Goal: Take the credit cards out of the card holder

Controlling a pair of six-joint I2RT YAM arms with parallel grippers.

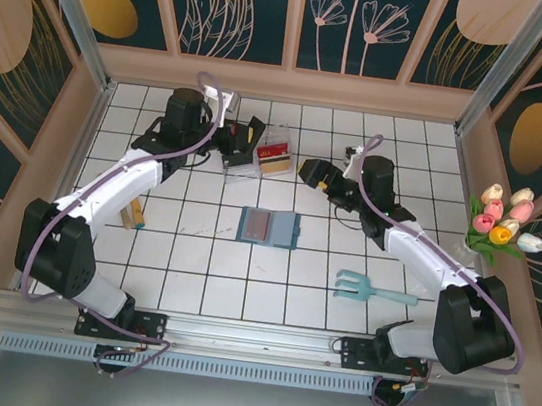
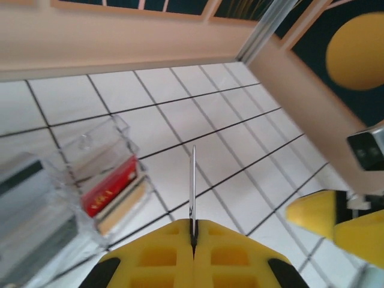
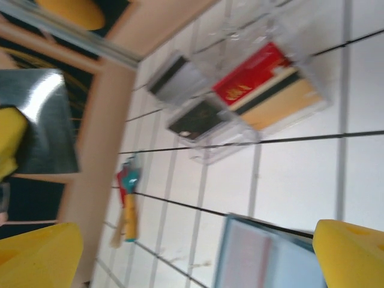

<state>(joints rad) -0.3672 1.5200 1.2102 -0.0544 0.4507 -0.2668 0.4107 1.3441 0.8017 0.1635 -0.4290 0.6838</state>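
Mid-table, the flat teal bifold card holder lies open, long axis left to right, with a brownish card showing in its left panel. It sits just to the near side of the right gripper, whose jaws gape wide, arm reaching inward. Farther off, the left gripper pinches a thin edge-on card beside the clear plastic tray.
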